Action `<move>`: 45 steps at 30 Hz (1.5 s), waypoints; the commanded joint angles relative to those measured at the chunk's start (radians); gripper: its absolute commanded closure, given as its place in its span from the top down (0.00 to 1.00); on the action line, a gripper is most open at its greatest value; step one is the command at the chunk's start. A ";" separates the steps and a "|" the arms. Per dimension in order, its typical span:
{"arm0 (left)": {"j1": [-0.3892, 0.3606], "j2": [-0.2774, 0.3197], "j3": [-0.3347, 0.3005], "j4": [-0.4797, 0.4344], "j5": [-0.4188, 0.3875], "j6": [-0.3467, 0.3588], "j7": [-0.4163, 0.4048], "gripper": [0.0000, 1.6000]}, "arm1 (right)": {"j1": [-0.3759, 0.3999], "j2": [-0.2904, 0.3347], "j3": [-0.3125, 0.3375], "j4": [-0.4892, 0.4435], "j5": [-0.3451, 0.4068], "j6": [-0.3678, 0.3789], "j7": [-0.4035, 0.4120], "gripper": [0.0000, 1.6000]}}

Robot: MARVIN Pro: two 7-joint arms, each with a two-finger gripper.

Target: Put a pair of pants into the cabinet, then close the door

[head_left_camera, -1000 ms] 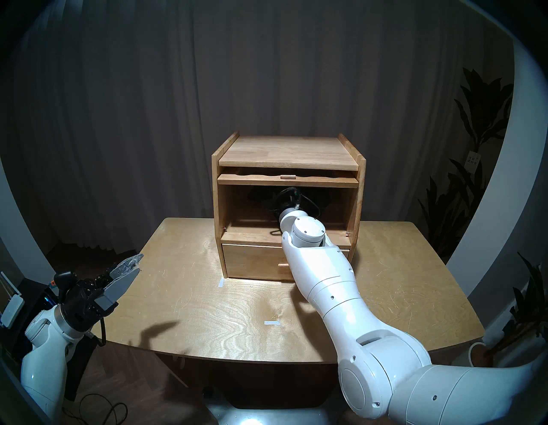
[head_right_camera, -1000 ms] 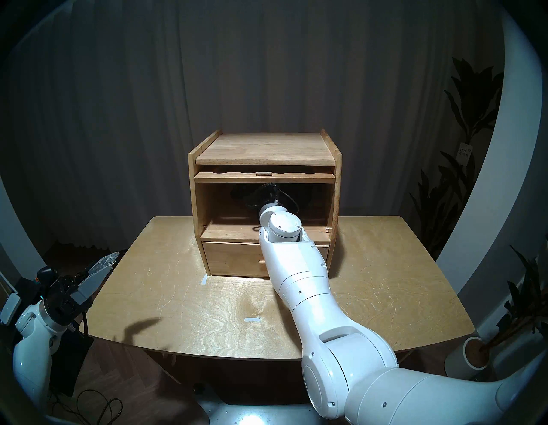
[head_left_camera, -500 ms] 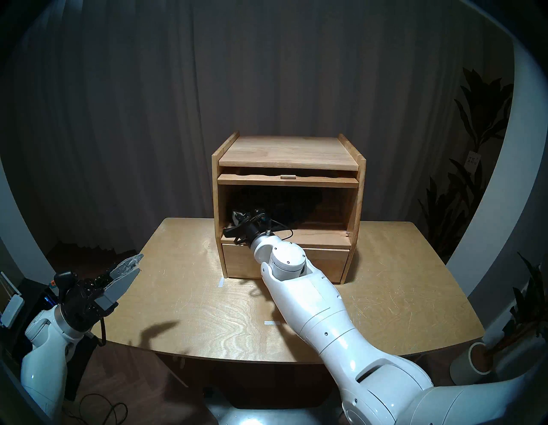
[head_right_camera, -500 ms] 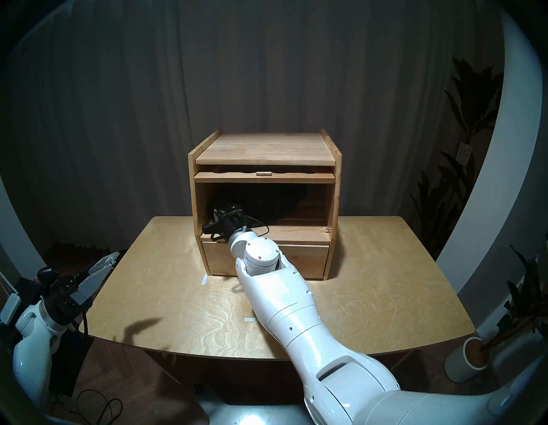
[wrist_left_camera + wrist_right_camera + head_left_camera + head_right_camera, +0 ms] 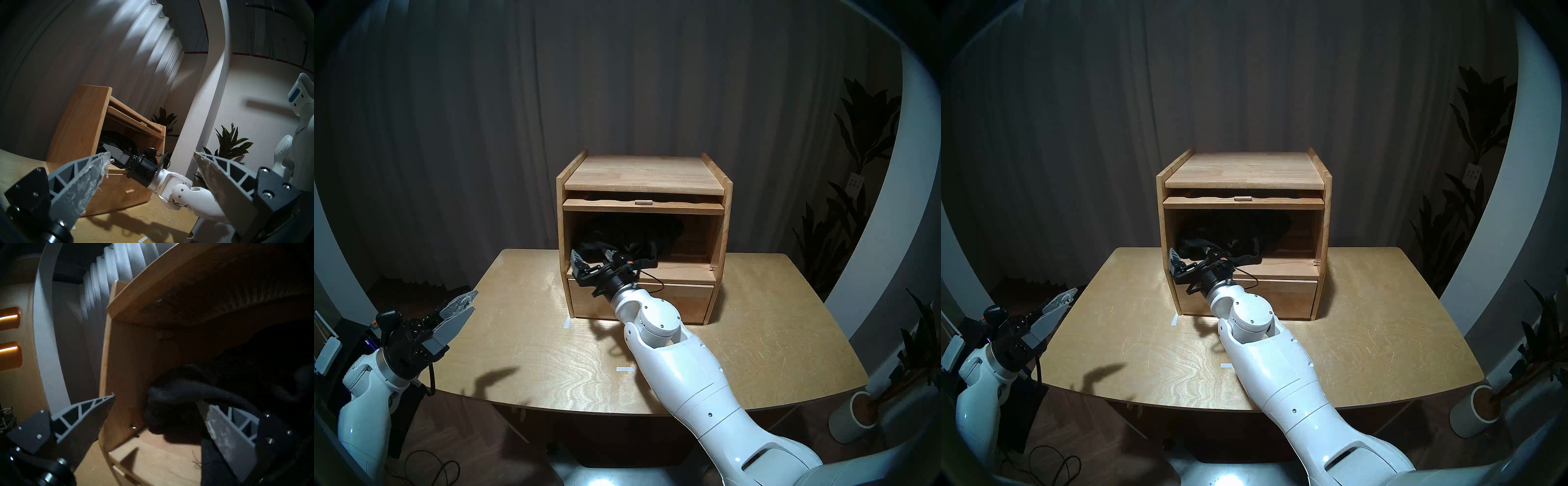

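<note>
1. Head stereo left shows me the pair of pants [image 5: 633,234] lying bunched inside the upper compartment of the cabinet [image 5: 643,173], dark fabric filling the left and middle of the opening, with a fold reaching close to the front lip.
2. I judge the first half of the task done: the garment rests on the compartment floor and nothing I can see grips it.
3. My right gripper [image 5: 593,255] sits at the compartment's lower left mouth, jaws parted and empty; in the right wrist view its right finger is just beside the fabric, and I cannot tell whether it touches.
4. What is left is the door [image 5: 643,205]. It lies flat, slid in under the top board, its small knob [image 5: 643,202] facing me. I expect it must come out and swing down over the opening.
5. One worry: the front fold of fabric could catch under the closing panel.
6. My left gripper [image 5: 459,311] hangs wide and empty over the table's [image 5: 772,322] left edge, well apart from the cabinet.
7. The drawer [image 5: 683,300] below looks shut.
</note>
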 commanded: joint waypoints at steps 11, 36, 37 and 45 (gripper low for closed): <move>-0.002 0.002 -0.003 -0.009 -0.002 0.000 -0.002 1.00 | -0.070 0.132 0.107 -0.229 -0.018 -0.051 -0.065 1.00; -0.001 0.001 -0.004 -0.011 -0.003 0.001 -0.003 1.00 | -0.289 0.178 -0.087 -0.517 0.022 0.211 -0.097 0.00; -0.001 0.001 -0.005 -0.011 -0.003 0.001 -0.002 1.00 | -0.296 0.188 -0.081 -0.550 0.010 0.226 -0.116 0.00; 0.000 0.001 -0.005 -0.013 -0.004 0.001 -0.002 1.00 | -0.174 0.166 -0.050 -0.528 -0.075 0.329 -0.174 0.00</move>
